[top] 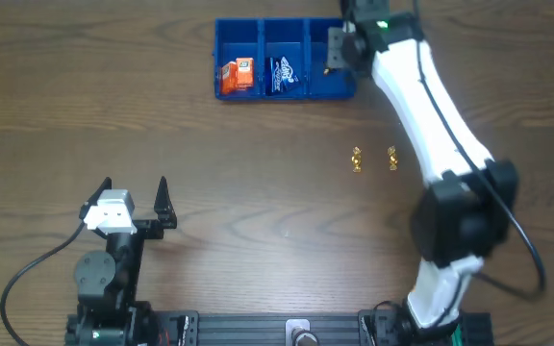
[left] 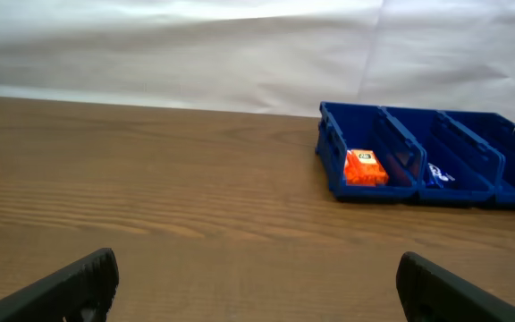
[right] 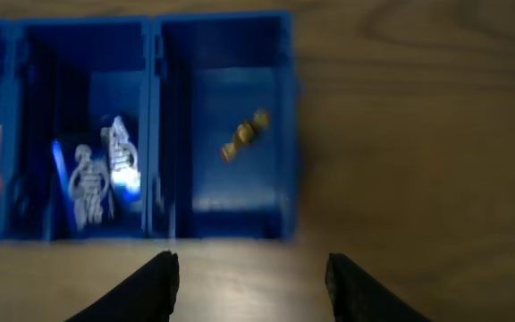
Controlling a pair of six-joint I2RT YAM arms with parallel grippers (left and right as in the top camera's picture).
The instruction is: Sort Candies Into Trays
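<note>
Gaping empty near-left: the left pincer. The far blue three-bin tray holds two orange candies, two blue candies, one gold candy. Two gold candies lie on the table; the right pincer hangs spread over the right bin.

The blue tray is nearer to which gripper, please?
Right. The right gripper is beside the blue tray, at its right-end compartment; the left gripper is far from it, on the robot's left.

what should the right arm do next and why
Probably pull the right end effector back toward the two gold candies on the table: it is open, one gold candy already lies in the tray's end compartment, and those two lie unsorted.
</note>
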